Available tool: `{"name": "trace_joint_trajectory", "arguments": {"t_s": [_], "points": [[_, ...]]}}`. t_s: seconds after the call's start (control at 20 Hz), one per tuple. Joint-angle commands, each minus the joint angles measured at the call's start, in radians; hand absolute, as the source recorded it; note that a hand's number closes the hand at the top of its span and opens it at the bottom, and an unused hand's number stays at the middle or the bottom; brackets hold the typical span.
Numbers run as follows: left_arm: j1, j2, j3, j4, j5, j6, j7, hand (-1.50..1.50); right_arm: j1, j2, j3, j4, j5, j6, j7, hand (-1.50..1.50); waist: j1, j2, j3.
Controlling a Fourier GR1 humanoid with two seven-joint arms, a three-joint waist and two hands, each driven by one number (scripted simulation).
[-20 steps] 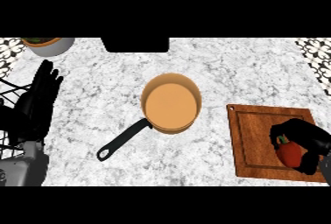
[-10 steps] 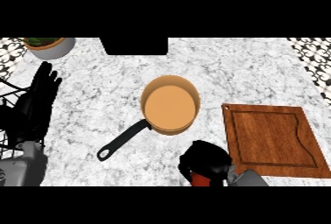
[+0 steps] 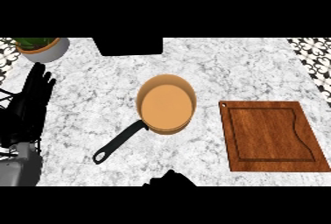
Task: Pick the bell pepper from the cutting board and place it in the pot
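From the head view we see the pot (image 3: 167, 105) mid-counter (image 3: 245, 70), its black handle (image 3: 119, 142) running down-left. Right of the pot lies the wooden cutting board (image 3: 271, 135), apart from it. A potted plant (image 3: 42, 47) stands far up-left of the pot and a dark block (image 3: 129, 46) just above it. Left of the pot, the left hand (image 3: 35, 94) rests open, fingers straight, touching nothing. Below the pot only a dark tip of the right hand (image 3: 169, 179) shows; we cannot tell its grip. The bell pepper is hidden from us.
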Motion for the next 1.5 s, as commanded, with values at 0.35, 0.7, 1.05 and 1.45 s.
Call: {"name": "trace_joint_trajectory", "arguments": {"t_s": [0.35, 0.7, 1.05, 1.45], "points": [[-0.020, 0.006, 0.005, 0.009, 0.008, -0.015, -0.012, 0.00, -0.084, 0.016, 0.121, -0.263, 0.065, -0.243, 0.450, 1.50, 0.021, 0.016, 0.001], [0.001, -0.017, -0.026, 0.001, -0.011, -0.018, -0.044, 0.00, -0.272, 0.014, 0.045, -0.279, -0.031, -0.218, 0.664, 1.50, 0.058, 0.027, 0.001], [0.001, -0.004, -0.019, -0.056, 0.021, -0.047, 0.021, 0.00, -0.649, 0.018, -0.176, -0.085, -0.241, -0.264, 0.835, 1.50, 0.069, 0.030, 0.003], [-0.017, -0.013, -0.009, 0.009, 0.006, -0.039, -0.024, 0.00, -0.719, -0.085, -0.214, 0.230, -0.002, -0.328, 0.686, 1.50, 0.065, 0.031, 0.003]]}}
